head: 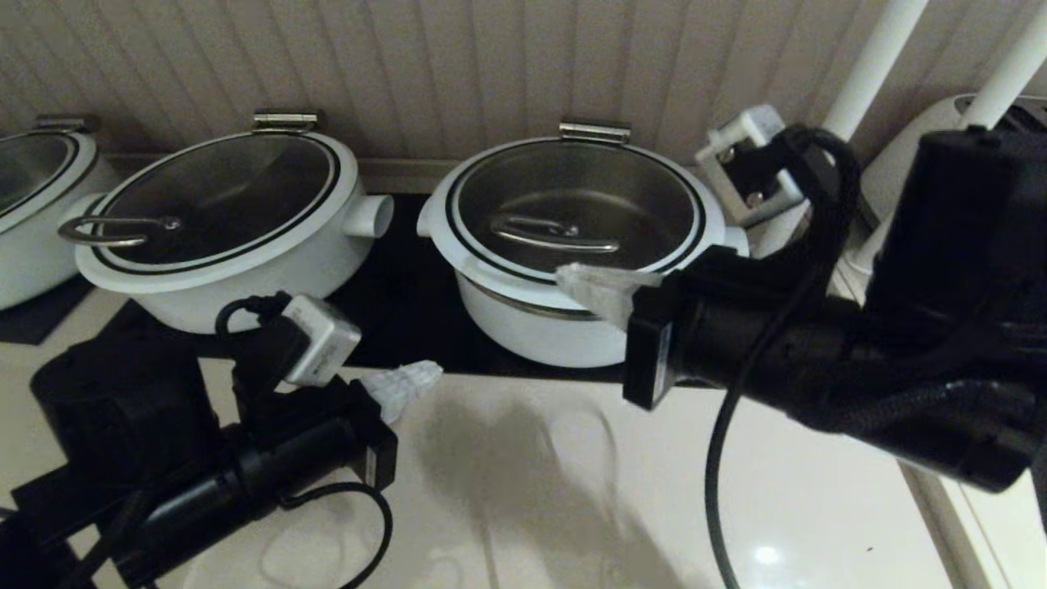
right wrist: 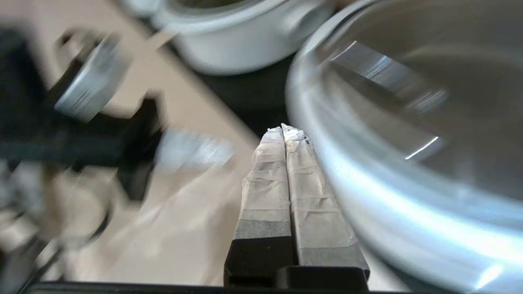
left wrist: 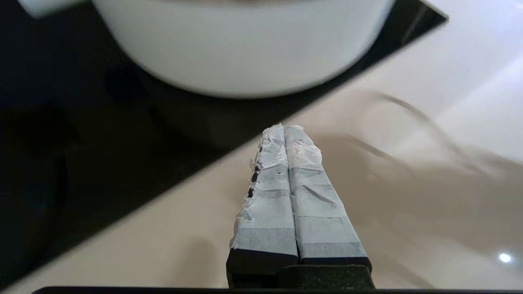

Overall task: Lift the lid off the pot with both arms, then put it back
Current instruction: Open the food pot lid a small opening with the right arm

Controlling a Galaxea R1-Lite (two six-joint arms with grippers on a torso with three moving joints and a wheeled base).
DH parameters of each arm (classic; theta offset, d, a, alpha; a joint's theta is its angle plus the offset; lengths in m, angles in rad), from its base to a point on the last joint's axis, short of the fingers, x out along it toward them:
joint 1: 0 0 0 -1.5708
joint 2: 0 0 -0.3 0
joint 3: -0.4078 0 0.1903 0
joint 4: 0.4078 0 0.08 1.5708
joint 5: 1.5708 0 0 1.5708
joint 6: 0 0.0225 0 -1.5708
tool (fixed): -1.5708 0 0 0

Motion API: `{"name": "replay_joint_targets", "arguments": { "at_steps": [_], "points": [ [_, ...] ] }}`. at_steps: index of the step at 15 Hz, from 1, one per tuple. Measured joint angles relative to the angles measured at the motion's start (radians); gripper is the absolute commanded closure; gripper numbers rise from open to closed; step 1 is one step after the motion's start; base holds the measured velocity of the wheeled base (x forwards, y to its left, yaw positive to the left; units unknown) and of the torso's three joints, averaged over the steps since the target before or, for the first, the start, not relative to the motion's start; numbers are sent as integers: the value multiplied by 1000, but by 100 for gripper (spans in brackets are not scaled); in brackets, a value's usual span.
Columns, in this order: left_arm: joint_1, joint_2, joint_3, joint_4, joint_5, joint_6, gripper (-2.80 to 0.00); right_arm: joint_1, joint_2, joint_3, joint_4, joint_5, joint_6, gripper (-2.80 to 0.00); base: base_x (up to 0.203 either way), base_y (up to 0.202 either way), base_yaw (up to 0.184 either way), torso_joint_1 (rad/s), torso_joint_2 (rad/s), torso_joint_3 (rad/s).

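Note:
The glass lid (head: 589,188) with white rim, black ring and bent steel bar handle (head: 554,233) sits on the round white pot (head: 540,323) on a black mat. My right gripper (head: 572,282) is shut and empty, raised at the lid's near rim; in the right wrist view its fingertips (right wrist: 284,130) lie beside the lid rim (right wrist: 367,183). My left gripper (head: 429,375) is shut and empty, low over the counter in front of the pot. In the left wrist view its tips (left wrist: 284,127) point at the pot wall (left wrist: 245,53).
A wider white pot (head: 237,286) with a loop-handled glass lid (head: 221,192) stands left of the task pot, and a third pot (head: 33,196) at far left. A ribbed wall rises behind. White poles (head: 867,74) and a white object stand at right. The beige counter (head: 532,491) lies in front.

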Motion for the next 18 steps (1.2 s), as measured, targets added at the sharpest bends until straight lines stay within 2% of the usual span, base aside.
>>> {"name": "replay_joint_targets", "arguments": {
  "at_steps": [4,8,13,18],
  "points": [
    [0,-38,47,-1,0,-1,0,50,-27,127,-6,-1,6,0,0,0,0,0,0,0],
    [0,-47,53,0,0,-2,0,19,-9,149,-20,-4,38,0,0,0,0,0,0,0],
    [0,-46,53,0,0,-2,0,-53,57,56,-113,-18,34,0,0,0,0,0,0,0],
    [1,-45,54,1,0,-4,0,-79,115,-20,-118,-28,34,0,0,0,0,0,0,0]
  ]
}}
